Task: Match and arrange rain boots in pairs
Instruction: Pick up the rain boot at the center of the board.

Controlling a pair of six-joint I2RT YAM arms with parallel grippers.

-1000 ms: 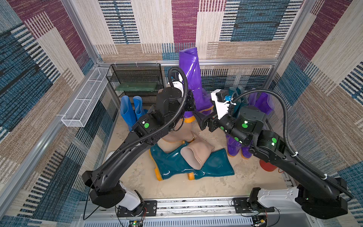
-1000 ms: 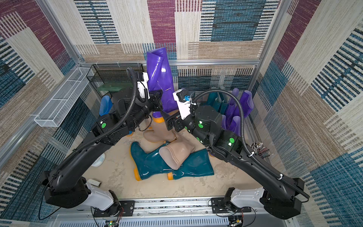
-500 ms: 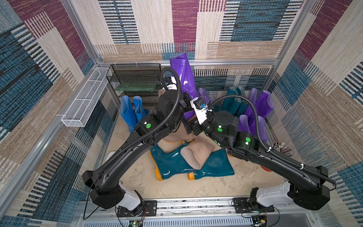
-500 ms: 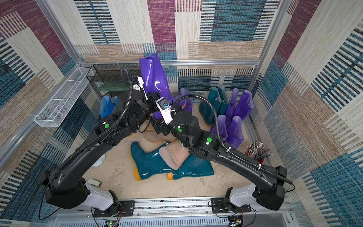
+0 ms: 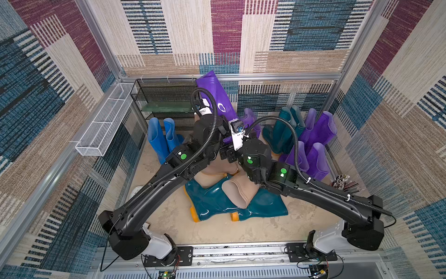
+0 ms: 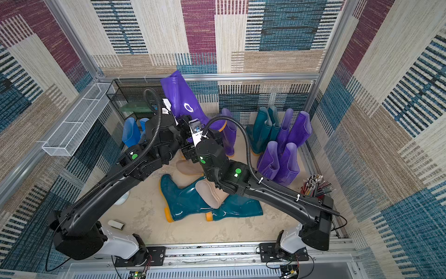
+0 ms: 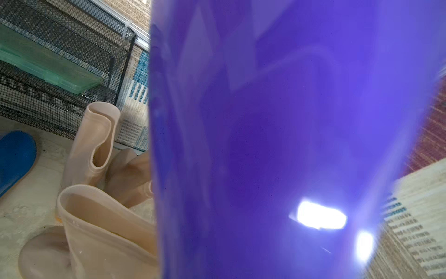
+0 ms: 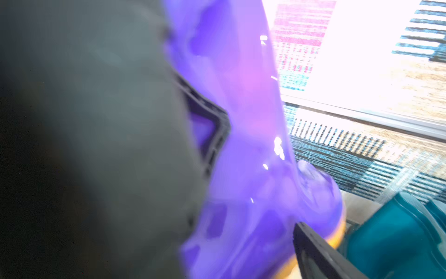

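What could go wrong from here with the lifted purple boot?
1. The lifted purple boot hangs tilted from the left end effector, with the right end effector open around its foot; it could slip or swing.
2. The left arm and right arm meet wrist to wrist, so they or the cable loops might clash.
3. The standing purple boot right beside it could get knocked over.

Floor carried boots, some flat, some standing.
Two teal boots lay flat mid-floor. Blue pair stood by the rack, back left. Teal pair and purple boots stood right. Pencils lay at right edge.
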